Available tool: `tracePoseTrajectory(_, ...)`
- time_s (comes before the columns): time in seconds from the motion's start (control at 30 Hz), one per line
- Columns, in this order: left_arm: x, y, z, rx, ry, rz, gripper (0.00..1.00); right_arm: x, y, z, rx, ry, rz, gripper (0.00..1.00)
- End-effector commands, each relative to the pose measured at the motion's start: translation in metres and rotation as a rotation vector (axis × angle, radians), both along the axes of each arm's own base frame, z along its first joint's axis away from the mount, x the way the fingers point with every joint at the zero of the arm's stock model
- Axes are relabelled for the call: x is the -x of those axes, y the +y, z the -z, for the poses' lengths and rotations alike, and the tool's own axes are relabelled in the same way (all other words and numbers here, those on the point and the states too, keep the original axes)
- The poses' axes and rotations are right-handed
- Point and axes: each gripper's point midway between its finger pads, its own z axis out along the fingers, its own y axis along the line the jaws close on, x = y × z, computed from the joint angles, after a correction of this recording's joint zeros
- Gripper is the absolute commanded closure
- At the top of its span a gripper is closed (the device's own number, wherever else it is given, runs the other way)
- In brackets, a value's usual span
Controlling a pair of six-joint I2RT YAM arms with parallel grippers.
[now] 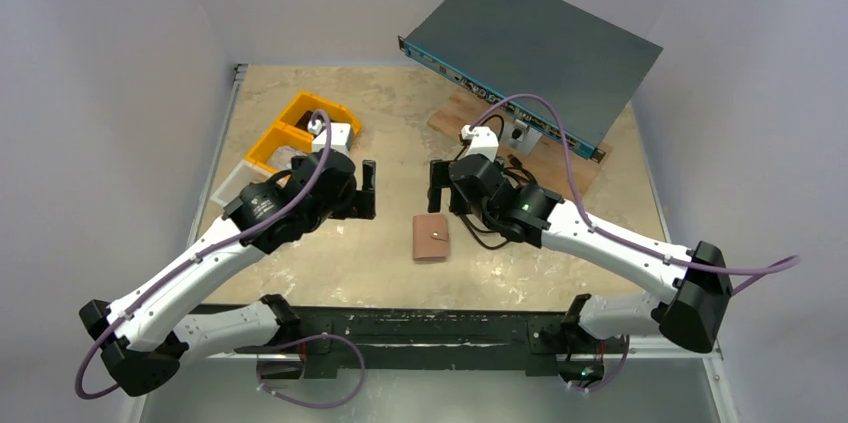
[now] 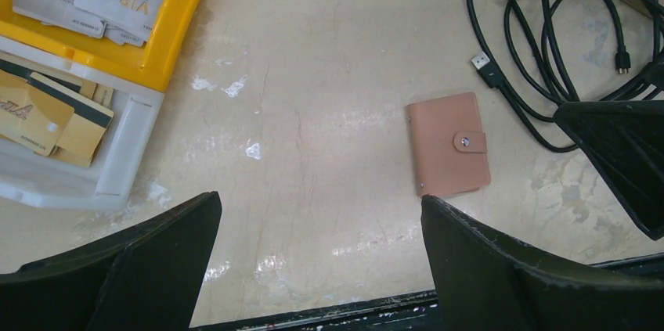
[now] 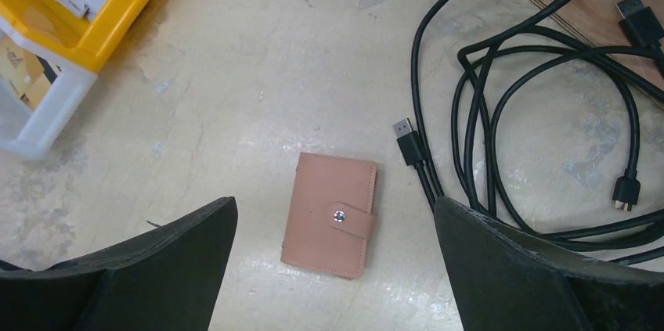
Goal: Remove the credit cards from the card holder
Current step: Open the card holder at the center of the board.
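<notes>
The card holder (image 1: pixel 432 238) lies flat on the table (image 1: pixel 330 278), closed, strap snapped, between the two arms. The left claw (image 1: pixel 368 190) and right claw (image 1: pixel 437 188) both stand wide open, empty, not touching it. Black cables (image 3: pixel 485 112) lie just beside it.

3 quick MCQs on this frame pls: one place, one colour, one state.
1. Where is the card holder?
A. in a bin
B. on the table, beside the cables
C. on the grey chassis

2. Cable colour?
A. white
B. black
C. orange

3. Card holder's state?
A. open flat
B. lifted by fingers
C. closed, lying flat

Answers:
1 B, it rests on bare tabletop next to the cable loops.
2 B, every loop is black.
3 C, its strap is snapped over the front and nothing touches it.
</notes>
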Motion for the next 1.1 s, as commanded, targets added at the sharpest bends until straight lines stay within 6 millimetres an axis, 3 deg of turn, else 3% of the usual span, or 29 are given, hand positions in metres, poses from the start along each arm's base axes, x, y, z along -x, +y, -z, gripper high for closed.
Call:
tracePoseTrajectory(0.0, -0.006, 0.003, 0.003, -0.015, -0.007, -0.041, 0.00, -0.005, 0.006, -0.016, -0.017, -0.035, -0.018, 0.01)
tracePoseTrajectory(0.27, -0.007, -0.001, 0.008, -0.024, 0.020, -0.034, 0.00, -0.002, 0.004, 0.009, 0.034, 0.024, -0.008, 0.01)
tracePoseTrajectory(0.7, -0.005, 0.008, 0.022, 0.033, 0.112, -0.069, 0.00, 0.015, 0.028, 0.042, 0.090, 0.110, -0.057, 0.03)
tracePoseTrajectory(1.07, 0.002, 0.015, 0.036, 0.097, 0.151, -0.075, 0.00, 0.027, 0.047, 0.078, 0.199, 0.183, -0.050, 0.17)
